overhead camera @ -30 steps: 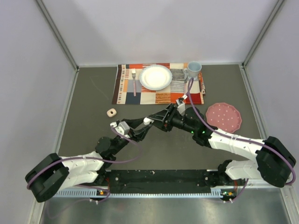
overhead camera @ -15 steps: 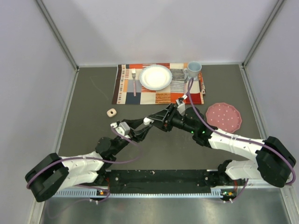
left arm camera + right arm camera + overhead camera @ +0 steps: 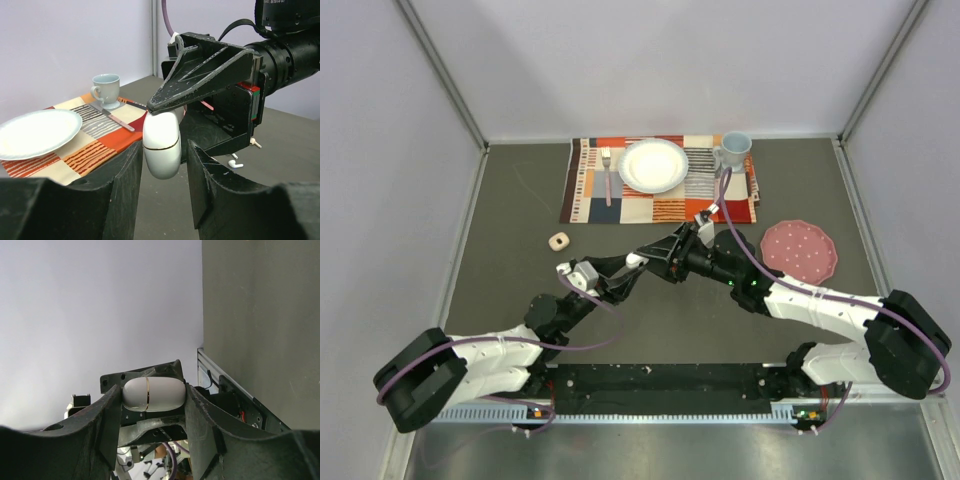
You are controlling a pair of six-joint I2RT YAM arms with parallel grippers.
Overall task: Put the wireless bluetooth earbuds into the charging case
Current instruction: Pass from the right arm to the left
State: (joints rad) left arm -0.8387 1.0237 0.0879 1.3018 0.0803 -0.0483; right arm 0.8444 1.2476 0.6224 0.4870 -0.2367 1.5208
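White-shelled arms [image 3: 495, 352] with black joints carry purple cables [image 3: 741, 241] — the left pincer [image 3: 162, 150] and right pincer [image 3: 152, 392] matte black.

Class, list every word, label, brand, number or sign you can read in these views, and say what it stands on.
None can be read in any view.
The charging case is plain white, no brand showing.
The cup, plate and placemat show no words.
The small tan object is too small to tell.

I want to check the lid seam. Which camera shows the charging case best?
Left wrist: the charging case is large and upright, its seam clear. Right wrist shows it smaller, sideways, partly covered. Top external shows only a tiny white spot.
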